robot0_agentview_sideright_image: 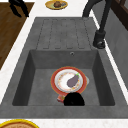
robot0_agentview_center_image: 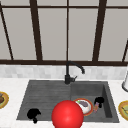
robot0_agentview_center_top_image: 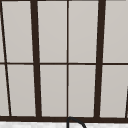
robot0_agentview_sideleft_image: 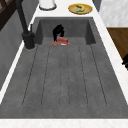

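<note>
Where the plate [robot0_agentview_center_image: 85,106] lies, the right hand [robot0_agentview_center_image: 99,101] is beside it.

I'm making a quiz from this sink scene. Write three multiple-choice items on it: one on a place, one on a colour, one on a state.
1. Where does the plate with the red rim lie?
A. In the sink's basin
B. On the draining board
C. On the counter

2. What colour is the tap?
A. White
B. Black
C. Red

3. How does the right hand stand to the plate?
A. Far off, over the counter
B. Low at the plate's right edge
C. Resting on the tap

Right letters:
1 A: the right side view shows it on the floor of the basin.
2 B: it rises dark behind the sink.
3 B: the front view shows it beside the rim; the left hand hangs at the sink's front left.
</note>
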{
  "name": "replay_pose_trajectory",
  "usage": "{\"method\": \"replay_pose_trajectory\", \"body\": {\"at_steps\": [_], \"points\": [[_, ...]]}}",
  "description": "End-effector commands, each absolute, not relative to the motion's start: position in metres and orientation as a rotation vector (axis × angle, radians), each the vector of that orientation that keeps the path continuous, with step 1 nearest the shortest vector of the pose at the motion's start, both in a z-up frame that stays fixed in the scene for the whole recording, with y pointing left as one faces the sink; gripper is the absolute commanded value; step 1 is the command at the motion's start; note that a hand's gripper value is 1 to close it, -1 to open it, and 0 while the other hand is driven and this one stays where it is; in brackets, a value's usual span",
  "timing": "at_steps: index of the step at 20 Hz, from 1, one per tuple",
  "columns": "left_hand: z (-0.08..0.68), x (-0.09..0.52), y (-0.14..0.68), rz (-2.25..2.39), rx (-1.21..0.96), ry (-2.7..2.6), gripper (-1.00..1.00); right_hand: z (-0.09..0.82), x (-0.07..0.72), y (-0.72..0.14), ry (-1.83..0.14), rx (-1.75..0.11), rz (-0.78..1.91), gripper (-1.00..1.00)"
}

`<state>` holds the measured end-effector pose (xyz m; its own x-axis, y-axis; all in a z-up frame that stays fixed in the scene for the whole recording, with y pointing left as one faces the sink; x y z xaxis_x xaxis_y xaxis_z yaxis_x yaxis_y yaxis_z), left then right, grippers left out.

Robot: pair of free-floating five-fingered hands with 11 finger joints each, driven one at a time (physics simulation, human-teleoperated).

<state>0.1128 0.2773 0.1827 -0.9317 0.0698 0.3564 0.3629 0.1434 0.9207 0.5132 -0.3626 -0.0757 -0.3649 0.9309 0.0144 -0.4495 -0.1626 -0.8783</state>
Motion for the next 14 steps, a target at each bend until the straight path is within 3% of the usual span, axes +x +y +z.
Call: {"method": "replay_pose_trajectory", "body": {"at_steps": [1,9,14], "points": [[0.183,0.113,0.277,-1.871,-0.424,-2.190,0.00,-0.085,0.513,-0.366,-1.037,-0.638,1.745,1.00],[0.183,0.113,0.277,-1.871,-0.424,-2.190,0.00,-0.074,0.518,-0.375,-1.078,-0.693,1.635,1.00],[0.183,0.113,0.277,-1.871,-0.424,-2.190,0.00,-0.057,0.531,-0.383,-1.021,-0.579,1.686,1.00]]}}
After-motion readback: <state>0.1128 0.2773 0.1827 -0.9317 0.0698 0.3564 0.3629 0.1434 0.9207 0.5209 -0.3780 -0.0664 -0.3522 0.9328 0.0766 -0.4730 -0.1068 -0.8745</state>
